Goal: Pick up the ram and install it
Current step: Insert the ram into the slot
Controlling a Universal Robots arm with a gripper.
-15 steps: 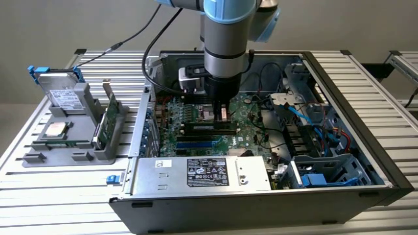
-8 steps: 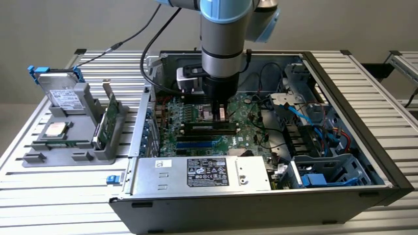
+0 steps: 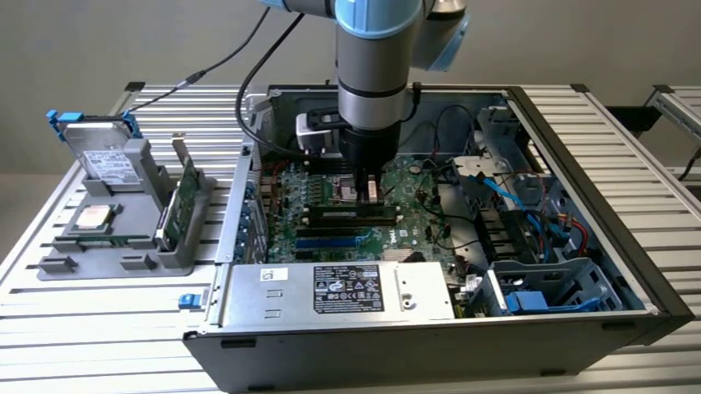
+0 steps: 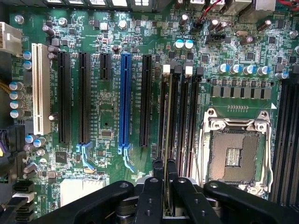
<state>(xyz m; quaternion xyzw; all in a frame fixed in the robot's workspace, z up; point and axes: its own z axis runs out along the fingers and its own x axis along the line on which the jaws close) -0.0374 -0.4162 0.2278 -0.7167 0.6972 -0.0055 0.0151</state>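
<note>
Where my arm (image 3: 378, 74) stands: reaching straight down from above into the open computer case (image 3: 613, 271), which lies on its side on the slatted metal table (image 3: 98, 336).
Pincer position: my pincer (image 3: 370, 190) hangs low over the middle of the green motherboard (image 3: 328, 185), close above the board surface.
Pincer state: closed down to a narrow gap; my two black fingers (image 4: 172, 173) sit one on each side of the ram and grip it between them.
Ram location: the ram (image 4: 166, 135) is in my grip, seen edge-on in the wrist view as a thin pale line running lengthwise from between the fingertips.
Ram alignment: it lies parallel to the bank of memory slots (image 4: 189, 116) and in line with the slot at the edge of that bank, on the side towards the expansion slots.
Ram seating: I cannot tell whether its lower edge is inside the slot or just above it.
Neighbouring parts: the empty processor socket (image 4: 236, 156) with its metal frame lies just beside the memory slots; the blue expansion slot (image 4: 125, 102) lies on the other side of them.
Case contents: the power supply (image 3: 340, 291), with a labelled silver cover, sits at the near edge of the case.
Parts holder: the grey holder (image 3: 66, 267) stands on the table at the exterior view's left, well apart from my pincer.
Holder contents: a hard drive (image 3: 104, 160) in blue rails, a square processor chip (image 3: 90, 217) and an upright expansion card (image 3: 186, 193).
</note>
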